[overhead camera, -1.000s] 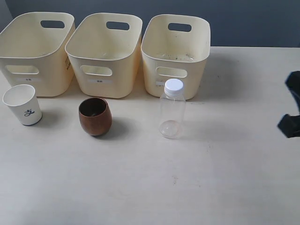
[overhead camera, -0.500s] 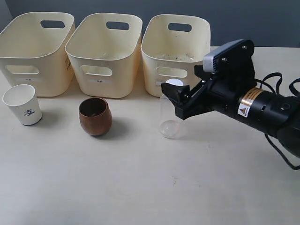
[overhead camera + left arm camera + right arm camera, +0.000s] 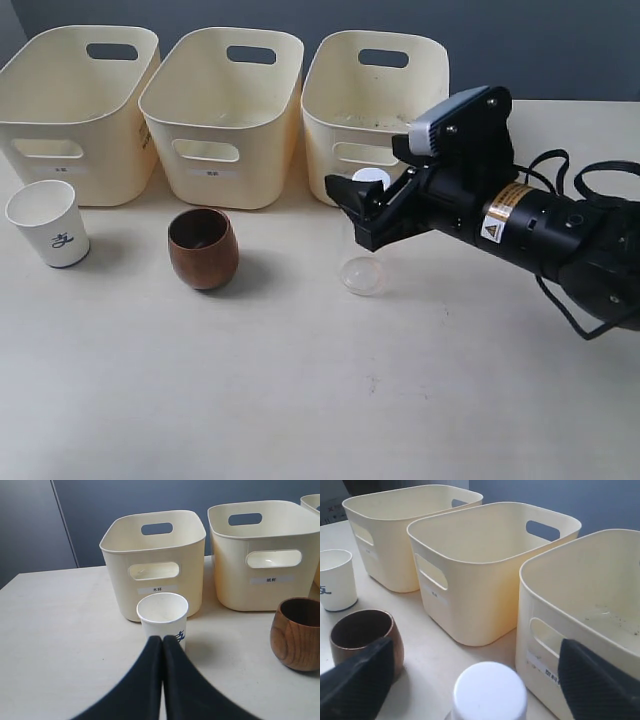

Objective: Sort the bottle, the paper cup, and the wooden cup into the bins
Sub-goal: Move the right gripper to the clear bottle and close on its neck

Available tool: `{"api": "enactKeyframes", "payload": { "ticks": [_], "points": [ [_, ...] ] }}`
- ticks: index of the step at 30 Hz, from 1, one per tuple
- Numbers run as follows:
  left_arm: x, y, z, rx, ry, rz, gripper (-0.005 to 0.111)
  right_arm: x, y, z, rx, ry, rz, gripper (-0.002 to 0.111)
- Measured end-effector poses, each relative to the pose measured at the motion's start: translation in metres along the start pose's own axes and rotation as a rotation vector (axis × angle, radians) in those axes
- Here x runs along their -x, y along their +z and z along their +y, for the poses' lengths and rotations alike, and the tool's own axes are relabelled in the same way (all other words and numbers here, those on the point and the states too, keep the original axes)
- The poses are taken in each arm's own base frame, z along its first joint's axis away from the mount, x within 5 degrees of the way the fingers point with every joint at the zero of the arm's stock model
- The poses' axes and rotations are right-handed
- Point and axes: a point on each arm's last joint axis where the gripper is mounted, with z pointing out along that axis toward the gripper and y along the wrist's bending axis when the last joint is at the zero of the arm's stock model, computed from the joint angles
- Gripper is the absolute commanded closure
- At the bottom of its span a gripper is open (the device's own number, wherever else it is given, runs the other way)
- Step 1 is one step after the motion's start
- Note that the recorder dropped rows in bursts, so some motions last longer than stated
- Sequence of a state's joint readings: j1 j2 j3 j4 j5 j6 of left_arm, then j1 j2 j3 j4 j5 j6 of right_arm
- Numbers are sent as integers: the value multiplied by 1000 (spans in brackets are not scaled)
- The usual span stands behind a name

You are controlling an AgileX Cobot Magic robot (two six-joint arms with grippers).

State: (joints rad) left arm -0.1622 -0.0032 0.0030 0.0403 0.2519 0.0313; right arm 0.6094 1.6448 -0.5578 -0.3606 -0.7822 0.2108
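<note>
The clear bottle with its white cap (image 3: pixel 372 178) (image 3: pixel 489 690) stands in front of the right bin (image 3: pixel 320 160). My right gripper (image 3: pixel 352 213) (image 3: pixel 474 650) is open, one finger on each side of the bottle's upper part, not touching it. Further left stand the brown wooden cup (image 3: pixel 203 248) (image 3: pixel 362 630) and the white paper cup (image 3: pixel 48 222) (image 3: pixel 163 617). The left gripper (image 3: pixel 163 639) is shut on nothing, its tips well short of the paper cup. It does not show in the exterior view.
Three cream bins line the back: the left bin (image 3: pixel 100 150), the middle bin (image 3: pixel 265 165) and the right one. The right arm's black body and cables (image 3: pixel 560 230) stretch across the table's right side. The wooden cup (image 3: pixel 297 632) is well ahead of the left gripper, to its right.
The right arm has come in from the right edge and moved left to the bottle, its open jaws now on both sides of it. Bottle and cups have not moved.
</note>
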Motion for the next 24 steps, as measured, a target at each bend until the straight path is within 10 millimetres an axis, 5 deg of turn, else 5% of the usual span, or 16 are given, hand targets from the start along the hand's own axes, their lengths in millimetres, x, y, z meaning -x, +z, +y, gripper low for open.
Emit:
{"api": "enactKeyframes", "payload": {
  "ticks": [11,14,18,24],
  "points": [
    [0,0,0,0,0,0,107,-16,16,-4,-2,14,62,30],
    [0,0,0,0,0,0,107,-16,17,-4,-3,17,61,47],
    [0,0,0,0,0,0,107,-15,17,-4,-7,20,53,103],
    [0,0,0,0,0,0,107,-15,17,-4,-6,17,51,107]
  ]
}}
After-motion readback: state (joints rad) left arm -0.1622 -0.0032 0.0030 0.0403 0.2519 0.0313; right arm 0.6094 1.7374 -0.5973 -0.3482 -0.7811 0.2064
